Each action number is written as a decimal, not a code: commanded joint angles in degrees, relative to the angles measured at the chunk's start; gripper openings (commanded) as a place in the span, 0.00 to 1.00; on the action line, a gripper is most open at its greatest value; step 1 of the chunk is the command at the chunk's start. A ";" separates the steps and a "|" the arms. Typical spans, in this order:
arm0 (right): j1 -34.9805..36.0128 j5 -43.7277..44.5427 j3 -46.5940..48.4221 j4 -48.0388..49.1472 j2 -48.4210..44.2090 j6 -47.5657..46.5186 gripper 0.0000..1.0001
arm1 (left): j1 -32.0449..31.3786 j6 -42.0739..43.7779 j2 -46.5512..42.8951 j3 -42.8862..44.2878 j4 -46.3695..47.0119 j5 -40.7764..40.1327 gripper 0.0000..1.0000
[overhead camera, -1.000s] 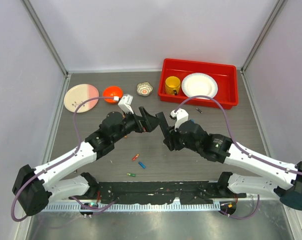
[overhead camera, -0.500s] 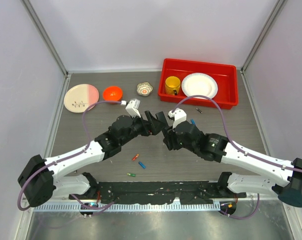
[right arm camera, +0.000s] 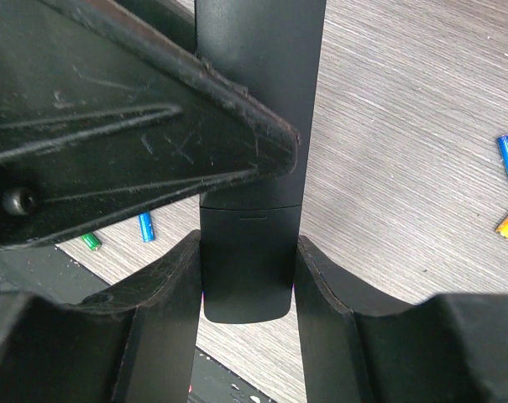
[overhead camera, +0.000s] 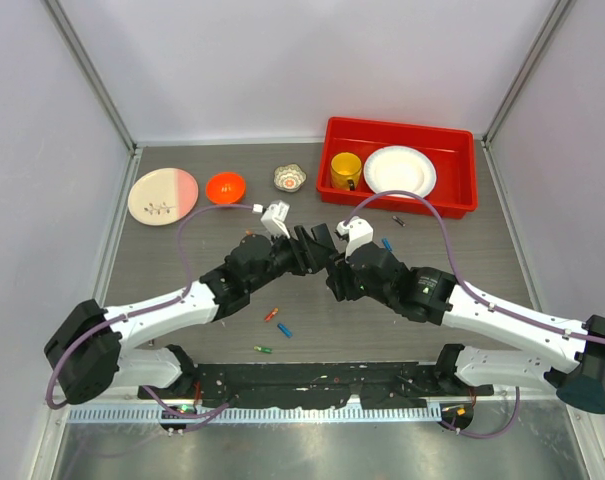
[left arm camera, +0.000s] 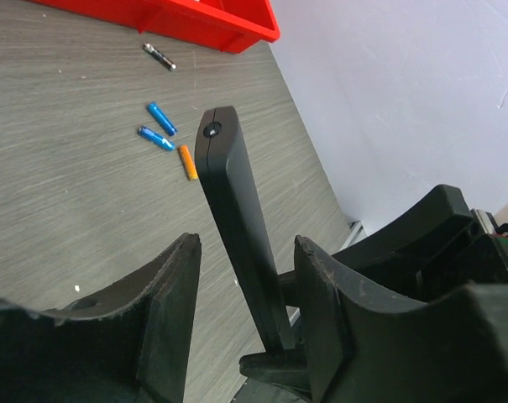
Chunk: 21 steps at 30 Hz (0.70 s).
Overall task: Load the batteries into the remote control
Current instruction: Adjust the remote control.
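Note:
The remote control (right arm camera: 247,290), a slim black bar, stands on end between the fingers of my right gripper (right arm camera: 248,252), which is shut on its lower end. My left gripper (left arm camera: 247,252) straddles the same remote control (left arm camera: 233,193). The right finger sits close against it and a gap shows at the left finger (left arm camera: 174,285). From above, both grippers meet at mid-table (overhead camera: 327,255). Loose batteries lie on the table: an orange-red one (overhead camera: 271,313), a blue one (overhead camera: 284,329), a green one (overhead camera: 263,349), and two blue ones and an orange one (left arm camera: 187,161) further right.
A red bin (overhead camera: 462,170) at the back right holds a yellow mug (overhead camera: 345,170) and a white plate (overhead camera: 399,170). An orange bowl (overhead camera: 225,186), a pink-and-cream plate (overhead camera: 162,195) and a small patterned cup (overhead camera: 290,178) stand along the back. A dark battery (overhead camera: 399,221) lies by the bin.
My left arm has swung right to the remote control in the right gripper, and its jaws have narrowed around it. The right gripper has kept its hold.

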 commanded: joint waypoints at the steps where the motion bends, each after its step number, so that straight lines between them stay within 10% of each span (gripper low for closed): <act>1: 0.24 0.72 2.56 2.83 -0.50 0.71 0.01 | -0.57 -0.48 0.58 -0.86 5.25 2.42 0.47; 9: 0.68 0.10 2.47 2.74 -0.42 0.97 0.01 | -0.57 -0.74 0.76 -1.91 7.71 2.78 0.31; 13: 0.85 0.10 2.56 2.31 -0.68 0.97 0.01 | -0.57 -1.09 0.94 -3.05 9.38 2.78 0.03; 18: 0.85 -0.07 2.56 1.95 -2.35 1.85 0.55 | -0.65 -1.27 0.15 -4.72 11.57 1.46 0.00; 21: 0.77 -0.95 3.09 1.95 -4.19 2.73 0.69 | -0.65 -1.09 -1.61 -6.57 12.11 -1.96 0.00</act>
